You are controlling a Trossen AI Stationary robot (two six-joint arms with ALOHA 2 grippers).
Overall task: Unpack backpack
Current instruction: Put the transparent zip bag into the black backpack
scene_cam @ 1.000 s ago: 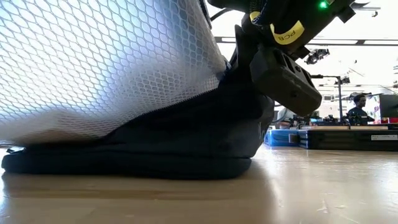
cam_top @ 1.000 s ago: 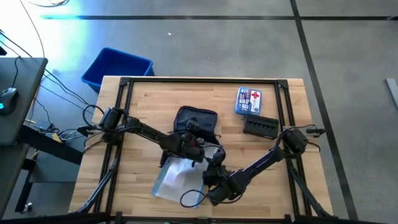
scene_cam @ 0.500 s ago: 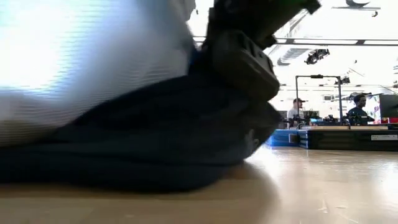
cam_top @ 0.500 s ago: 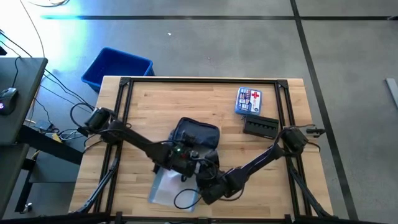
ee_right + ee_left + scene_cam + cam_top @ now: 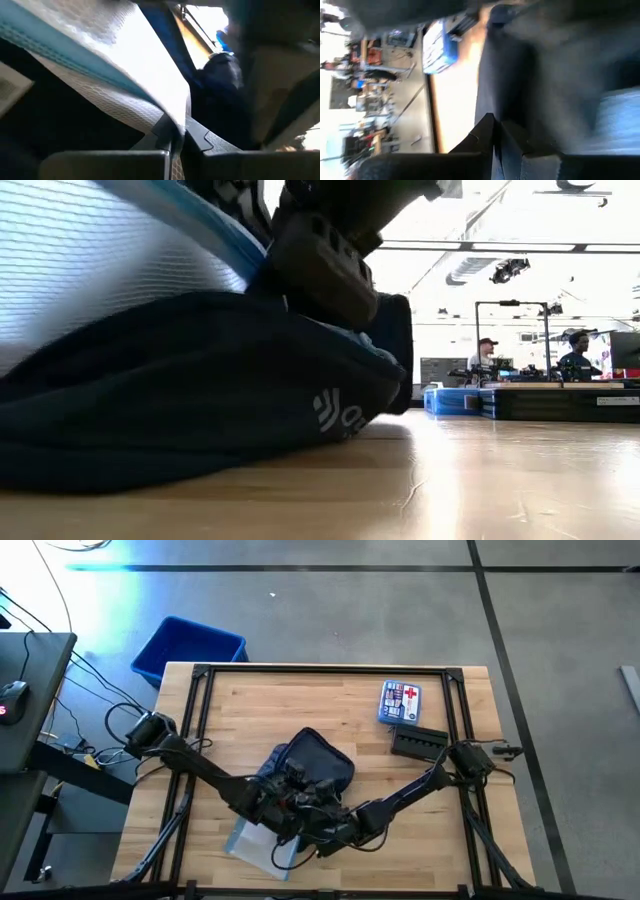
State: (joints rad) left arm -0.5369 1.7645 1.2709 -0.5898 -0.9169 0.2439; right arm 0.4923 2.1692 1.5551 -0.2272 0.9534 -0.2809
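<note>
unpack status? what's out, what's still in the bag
Done: first-aid box and black case lie on the table, apart from the backpack.
In hand: right gripper is shut on the mesh pouch; left gripper is shut on the backpack.
Left: pouch isn't set down; the backpack's inside isn't visible.

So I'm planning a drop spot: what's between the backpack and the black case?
Only bare table, seen from the high view, between backpack and black case.
</note>
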